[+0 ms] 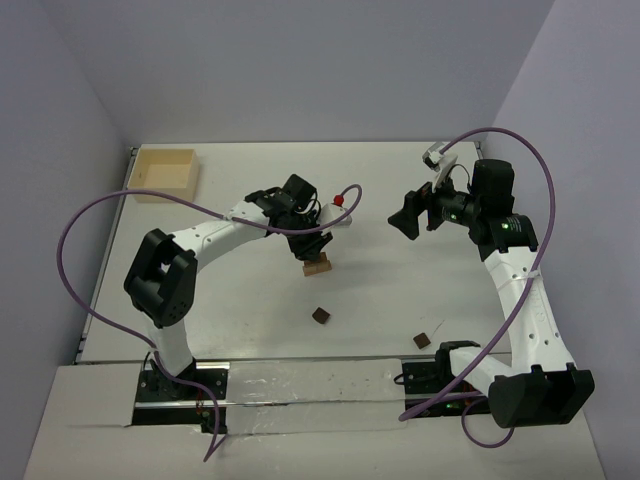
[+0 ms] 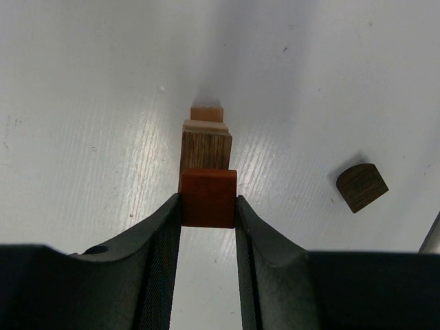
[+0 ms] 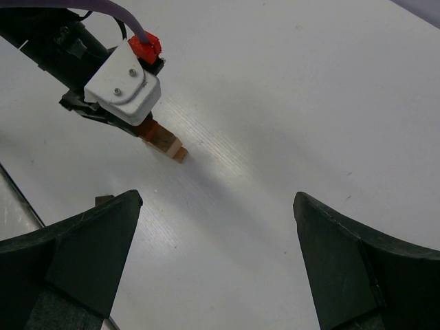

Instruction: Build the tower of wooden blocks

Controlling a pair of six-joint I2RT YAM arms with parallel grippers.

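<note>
Stacking is partly done: near the middle of the table [image 1: 400,180], a reddish-brown block [image 2: 208,198] is clamped by the left gripper [image 1: 312,248] on the wood block tower [image 1: 317,266], perhaps not yet seated. A dark block [image 1: 321,316] and a second dark block [image 1: 423,341] lie unplaced toward the near edge; the right gripper [image 1: 405,226] is spread wide, empty.

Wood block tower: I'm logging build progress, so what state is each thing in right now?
wood block tower: standing upright, unfinished.
reddish-brown block: clamped, held just over the tower.
left gripper: shut on the reddish-brown block.
right gripper: open, empty.
dark brown block: lying loose.
second dark brown block: lying loose.
pale box: open-topped.
</note>
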